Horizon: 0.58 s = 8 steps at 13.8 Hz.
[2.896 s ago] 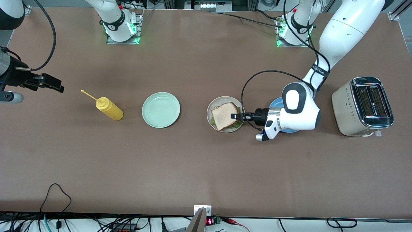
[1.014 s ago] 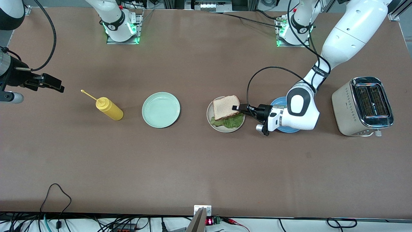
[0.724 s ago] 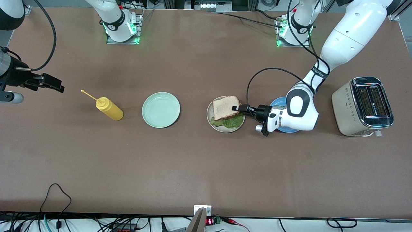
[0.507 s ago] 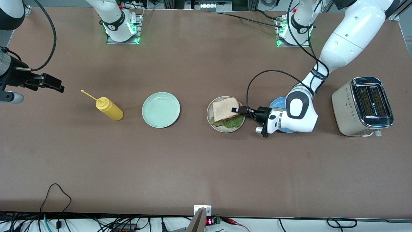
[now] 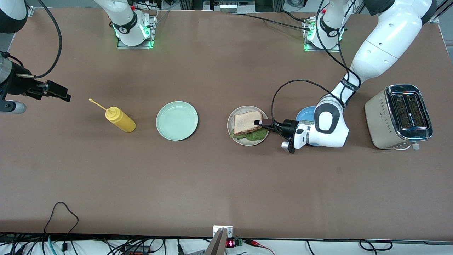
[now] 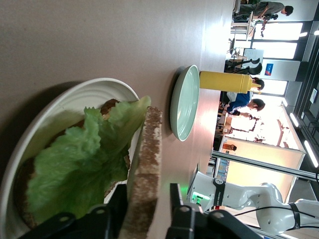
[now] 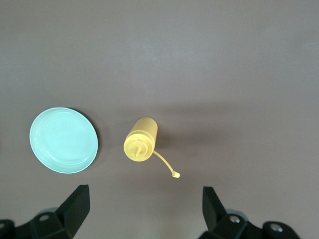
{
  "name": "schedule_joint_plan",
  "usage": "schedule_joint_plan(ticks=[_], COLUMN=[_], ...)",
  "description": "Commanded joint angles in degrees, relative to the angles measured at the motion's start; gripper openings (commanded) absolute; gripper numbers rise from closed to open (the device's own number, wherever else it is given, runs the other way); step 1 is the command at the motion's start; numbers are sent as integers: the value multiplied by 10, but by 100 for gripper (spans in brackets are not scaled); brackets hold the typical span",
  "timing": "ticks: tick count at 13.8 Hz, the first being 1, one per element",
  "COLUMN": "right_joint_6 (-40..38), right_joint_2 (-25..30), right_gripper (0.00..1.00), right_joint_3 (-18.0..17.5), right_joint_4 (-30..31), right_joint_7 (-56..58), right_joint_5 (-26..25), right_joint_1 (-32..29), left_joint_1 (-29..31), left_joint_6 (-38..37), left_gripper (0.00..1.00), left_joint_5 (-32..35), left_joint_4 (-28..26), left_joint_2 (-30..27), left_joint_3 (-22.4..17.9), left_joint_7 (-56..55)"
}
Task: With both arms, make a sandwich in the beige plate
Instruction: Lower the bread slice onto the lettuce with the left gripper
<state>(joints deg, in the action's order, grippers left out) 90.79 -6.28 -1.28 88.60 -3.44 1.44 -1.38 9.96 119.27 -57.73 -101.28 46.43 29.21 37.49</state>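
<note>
Here the top bread slice (image 6: 144, 174) lies nearly flat between the left gripper (image 6: 144, 211)'s fingers, which sit narrowly either side of it, whether gripping or just letting go I cannot tell; if freed like this, it could tip off the lettuce (image 6: 82, 159) or slide over the beige plate (image 5: 238, 140)'s rim onto the surface; the sandwich (image 5: 247, 124) lies in that plate, between the mint green plate (image 5: 177, 120) and the blue plate (image 5: 303, 114), light brown toast over ruffled green leaf; the right gripper (image 7: 144, 211) waits wide open, high over the mustard bottle (image 7: 141, 139).
</note>
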Motion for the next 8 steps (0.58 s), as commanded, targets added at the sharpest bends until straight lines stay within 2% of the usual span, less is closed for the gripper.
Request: schedule_joint_plan(ticks=[1,8], right_joint_6=[-1,-1], right_joint_2=[11,11], right_gripper=[100,100], right_joint_3=[-2,-2], right_joint_4=[11,11], right_joint_7=[2,2], right_joint_5=[7,7], right_joint_1=[-3,-4], left_joint_1=[2,34], left_joint_6=[-7,-17], left_gripper=[100,100], left_joint_5=[-12,-11], left_joint_4=[8,8], left_joint_2=[5,4], left_joint_3=[-1,-10], left_joint_7=[29,58])
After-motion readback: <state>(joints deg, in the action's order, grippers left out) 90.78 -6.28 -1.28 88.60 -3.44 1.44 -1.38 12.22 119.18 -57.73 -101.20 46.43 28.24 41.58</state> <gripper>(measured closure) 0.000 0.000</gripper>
